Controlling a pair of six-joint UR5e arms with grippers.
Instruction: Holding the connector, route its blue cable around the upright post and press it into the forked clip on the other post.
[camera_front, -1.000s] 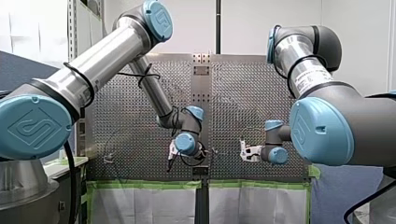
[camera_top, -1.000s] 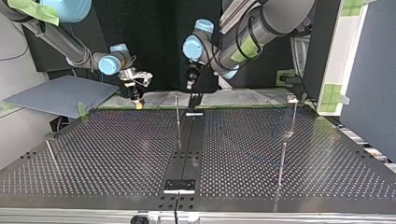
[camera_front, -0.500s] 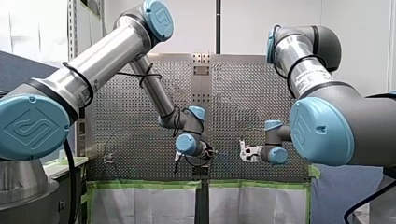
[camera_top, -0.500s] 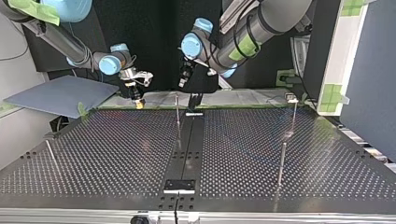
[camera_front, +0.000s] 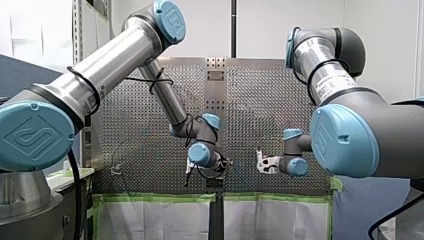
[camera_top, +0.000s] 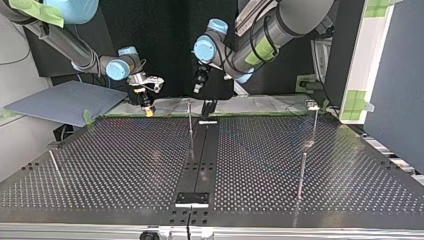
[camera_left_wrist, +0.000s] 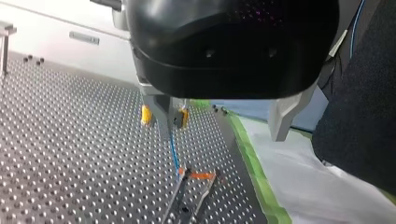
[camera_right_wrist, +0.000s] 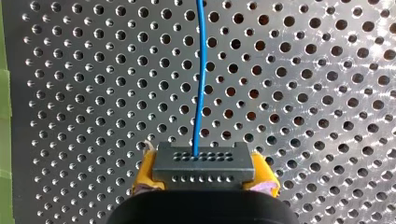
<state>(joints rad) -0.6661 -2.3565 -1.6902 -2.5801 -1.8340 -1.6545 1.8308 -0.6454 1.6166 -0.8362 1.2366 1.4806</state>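
Note:
In the right wrist view a grey connector (camera_right_wrist: 203, 163) sits between my right gripper's yellow pads (camera_right_wrist: 145, 175), and its blue cable (camera_right_wrist: 201, 74) runs ahead over the perforated plate. The left wrist view shows my left gripper (camera_left_wrist: 219, 121) open and empty, its metal fingers (camera_left_wrist: 285, 116) wide apart. Ahead of it is my right gripper (camera_left_wrist: 164, 116), with the blue cable (camera_left_wrist: 173, 151) leading from it to a forked clip (camera_left_wrist: 187, 175) that has an orange piece. In the top view my right gripper (camera_top: 145, 104) is low at the table's far edge and my left gripper (camera_top: 199, 84) hangs above a thin post (camera_top: 190, 117).
More thin upright posts stand on the perforated table (camera_top: 125, 165): two at the top view's right (camera_top: 314, 120) (camera_top: 302, 170) and one at its left (camera_top: 53, 162). A black strip (camera_top: 200, 165) runs down the middle. Green tape (camera_left_wrist: 252, 158) and white sheeting border the arms' edge.
My left gripper has lifted away from the middle post and turned, then come nearly to rest. My right gripper has stayed in place with the connector.

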